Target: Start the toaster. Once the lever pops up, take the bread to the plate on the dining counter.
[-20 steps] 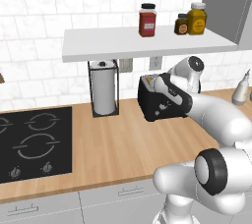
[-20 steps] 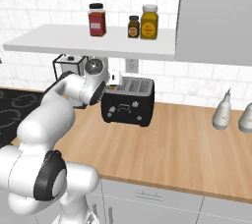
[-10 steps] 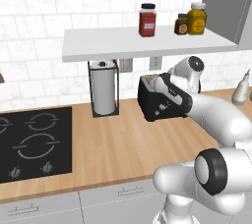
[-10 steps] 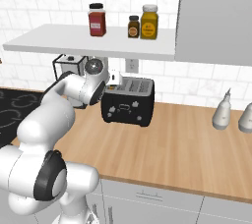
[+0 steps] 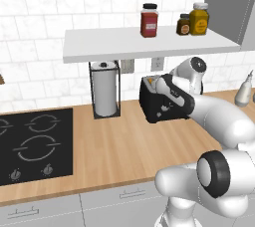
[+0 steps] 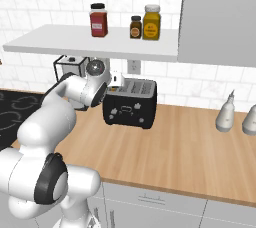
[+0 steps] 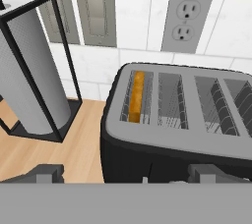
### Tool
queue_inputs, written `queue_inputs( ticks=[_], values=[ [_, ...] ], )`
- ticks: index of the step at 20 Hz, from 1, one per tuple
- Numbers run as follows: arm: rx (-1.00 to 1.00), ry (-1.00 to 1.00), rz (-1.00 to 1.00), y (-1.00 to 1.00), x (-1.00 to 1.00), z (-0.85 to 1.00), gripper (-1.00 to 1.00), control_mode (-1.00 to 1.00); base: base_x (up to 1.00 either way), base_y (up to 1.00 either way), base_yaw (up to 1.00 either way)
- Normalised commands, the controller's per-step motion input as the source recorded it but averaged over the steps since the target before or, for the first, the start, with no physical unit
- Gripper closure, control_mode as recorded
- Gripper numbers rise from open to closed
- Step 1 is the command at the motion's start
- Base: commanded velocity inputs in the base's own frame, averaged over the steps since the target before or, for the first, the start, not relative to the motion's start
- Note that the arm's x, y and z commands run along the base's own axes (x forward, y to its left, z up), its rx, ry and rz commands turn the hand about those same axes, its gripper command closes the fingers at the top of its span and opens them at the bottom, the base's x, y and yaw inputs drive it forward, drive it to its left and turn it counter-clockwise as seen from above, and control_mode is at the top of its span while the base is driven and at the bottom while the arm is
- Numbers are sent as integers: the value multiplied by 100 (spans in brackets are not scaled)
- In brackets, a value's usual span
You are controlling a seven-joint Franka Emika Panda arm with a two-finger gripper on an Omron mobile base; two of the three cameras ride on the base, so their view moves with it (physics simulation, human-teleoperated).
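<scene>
The black toaster (image 7: 162,155) with its slotted grey top stands on the wooden counter against the tiled wall, also seen as toaster (image 6: 131,106) and toaster (image 5: 153,105). The bread (image 7: 136,95) sits upright deep in the leftmost slot, only its tan-orange top edge showing. My gripper (image 7: 129,174) hovers just above the toaster's near left end, open wide with nothing between its fingertips (image 7: 47,171). In the right base view the hand (image 6: 115,81) is at the toaster's left top corner. The plate and the dining counter are out of view.
A paper towel roll in a black wire holder (image 7: 29,85) stands close to the left of the toaster. A white shelf (image 5: 149,44) with jars hangs low above. The black hob (image 5: 30,141) is at left, bottles (image 6: 225,114) at right.
</scene>
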Motion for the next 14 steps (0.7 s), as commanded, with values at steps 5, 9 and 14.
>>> queue_inputs(
  ticks=[5,9,14],
  values=[
    [0,0,0,0,0,0,-100,-100,0,0,0],
    [0,0,0,0,0,0,-100,-100,0,0,0],
    [0,0,0,0,0,0,-100,-100,0,0,0]
  ],
)
